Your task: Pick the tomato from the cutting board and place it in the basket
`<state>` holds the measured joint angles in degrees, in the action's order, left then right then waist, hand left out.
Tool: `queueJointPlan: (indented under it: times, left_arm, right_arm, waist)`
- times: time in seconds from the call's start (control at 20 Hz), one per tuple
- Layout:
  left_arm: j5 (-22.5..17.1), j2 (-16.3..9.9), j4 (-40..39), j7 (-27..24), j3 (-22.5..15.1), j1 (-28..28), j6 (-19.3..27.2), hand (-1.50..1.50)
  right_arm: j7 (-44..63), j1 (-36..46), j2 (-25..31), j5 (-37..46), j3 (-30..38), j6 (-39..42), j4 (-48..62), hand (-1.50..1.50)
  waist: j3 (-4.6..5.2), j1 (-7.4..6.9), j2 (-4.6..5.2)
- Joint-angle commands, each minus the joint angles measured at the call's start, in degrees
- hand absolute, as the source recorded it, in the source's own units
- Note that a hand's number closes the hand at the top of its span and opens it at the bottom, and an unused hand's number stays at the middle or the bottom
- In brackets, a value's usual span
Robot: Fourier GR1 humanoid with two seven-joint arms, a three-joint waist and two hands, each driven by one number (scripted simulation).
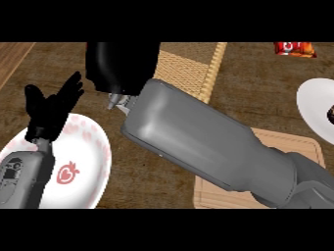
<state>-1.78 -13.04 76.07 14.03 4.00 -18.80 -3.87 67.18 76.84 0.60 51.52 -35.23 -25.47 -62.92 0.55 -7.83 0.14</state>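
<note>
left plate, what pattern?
White plate, pink spots round the rim, red strawberry motif in the middle; head view.

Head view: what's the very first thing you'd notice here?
The big grey right arm fills the middle, slanting from the lower right up to the basket at the top, with its black right hand over the basket's left side. At the left, the left hand rests open, fingers up, above a white plate with a red fruit picture. Another white plate with a dark round snack sits at the right edge.
</note>
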Motion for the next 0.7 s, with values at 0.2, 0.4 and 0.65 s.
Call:
queueJointPlan:
  times: [0.2,0.4,0.65]
  left_arm:
    - [-0.02,-0.01,0.02,1.73,0.27,-2.13,0.53,0.00]
    - [-0.75,-0.35,-0.72,-2.08,1.40,0.61,-0.41,0.00]
    - [-0.72,-1.84,-0.65,-0.99,2.04,0.19,-0.93,0.00]
  right_arm:
    - [11.64,7.14,-0.57,-3.02,-0.40,-4.70,11.45,1.50]
    - [10.48,6.42,-0.57,-4.75,-2.77,-8.25,15.04,1.50]
    - [10.47,4.77,-0.57,-6.74,-4.23,-12.86,15.72,1.50]
  waist:
    - [-0.24,1.12,0.70]
    - [-0.22,1.37,0.83]
    - [-0.29,1.94,0.61]
